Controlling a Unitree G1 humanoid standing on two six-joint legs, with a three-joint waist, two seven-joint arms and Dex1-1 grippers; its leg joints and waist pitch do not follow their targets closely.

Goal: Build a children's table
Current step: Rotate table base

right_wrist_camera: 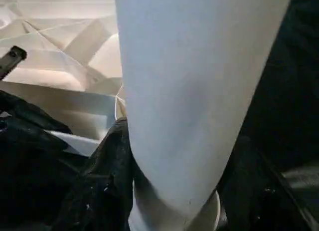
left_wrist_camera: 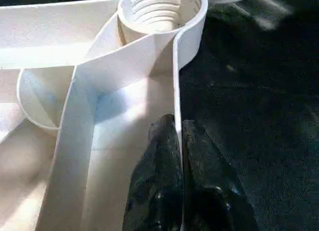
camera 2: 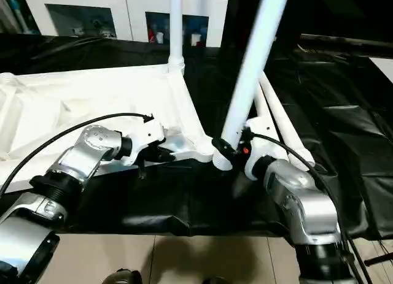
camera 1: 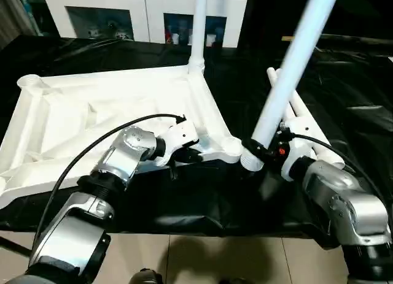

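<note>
No text, label, brand, number or sign can be read on anything here

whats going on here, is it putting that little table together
Yes. The white tabletop lies upside down on the black-draped work table, with one leg already standing in a far corner socket. The left claw is shut on the tabletop's near rim, steadying it. The right claw holds a second leg, tilted, its lower end at the near corner socket, not yet upright. More legs lie on the cloth beside it.
</note>
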